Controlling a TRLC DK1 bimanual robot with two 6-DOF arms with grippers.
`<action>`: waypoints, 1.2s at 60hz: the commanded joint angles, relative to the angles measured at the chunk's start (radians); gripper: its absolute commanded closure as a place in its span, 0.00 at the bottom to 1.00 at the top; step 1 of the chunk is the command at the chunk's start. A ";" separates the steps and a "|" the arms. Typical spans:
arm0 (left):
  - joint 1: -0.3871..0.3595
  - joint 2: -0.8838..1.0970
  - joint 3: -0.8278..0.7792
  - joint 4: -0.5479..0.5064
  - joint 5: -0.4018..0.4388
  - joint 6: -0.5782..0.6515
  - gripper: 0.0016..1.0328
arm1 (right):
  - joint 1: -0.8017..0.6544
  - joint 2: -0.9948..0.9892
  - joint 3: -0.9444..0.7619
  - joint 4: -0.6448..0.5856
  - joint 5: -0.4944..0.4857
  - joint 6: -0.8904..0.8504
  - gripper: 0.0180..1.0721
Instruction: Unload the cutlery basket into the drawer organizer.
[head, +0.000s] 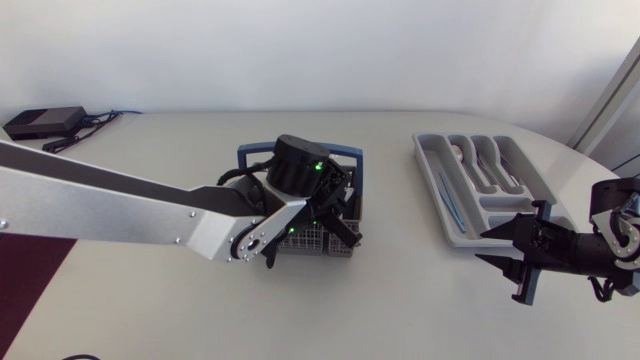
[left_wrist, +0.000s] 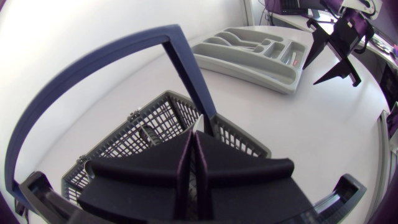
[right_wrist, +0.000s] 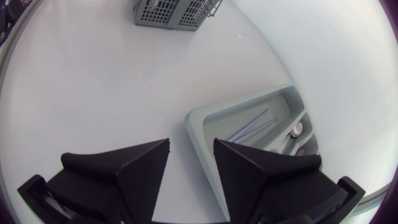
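- The cutlery basket (head: 303, 243), grey mesh with a blue handle (left_wrist: 180, 68) arching over it, stands near the middle of the white desk (head: 400, 305).
- The left arm comes in from the left edge and ends right over the basket, with the left gripper (left_wrist: 194, 142) pointing down into it, just beside the handle's upright.
- In the left wrist view its two black fingers are clenched, pressed flat against each other with only a thin seam between them. Whether something thin is pinched in that seam cannot be told, since the fingers hide whatever lies under them.
- A shiny piece of cutlery shows in the basket, at the left gripper's fingertips.
- The drawer organizer (head: 505, 207), a light grey tray with long compartments, lies at the desk's right side, well apart from the basket.
- It already holds cutlery: two thin bluish pieces (right_wrist: 252, 127) in the outer long compartment, and what looks like a spoon (right_wrist: 297, 129) in a compartment further in.
- The right gripper (head: 493, 247) hangs just beside the organizer's near corner, released, with its fingers spread and nothing between them.
- In the right wrist view the organizer lies just ahead of the fingers, and the basket sits far beyond it across bare desk.
- A black box (head: 45, 120) with cables sits at the desk's far left corner.
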 joint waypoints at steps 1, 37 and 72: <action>0.010 -0.027 -0.044 0.003 -0.011 -0.027 0.97 | 0.010 0.002 -0.026 0.004 -0.008 0.020 0.49; -0.117 -0.127 -0.081 0.086 -0.073 0.096 0.97 | 0.056 -0.026 -0.037 0.004 0.003 0.055 0.49; -0.090 -0.345 -0.035 -0.017 -0.146 0.001 0.97 | 0.166 -0.432 -0.043 -0.067 -0.048 0.469 0.35</action>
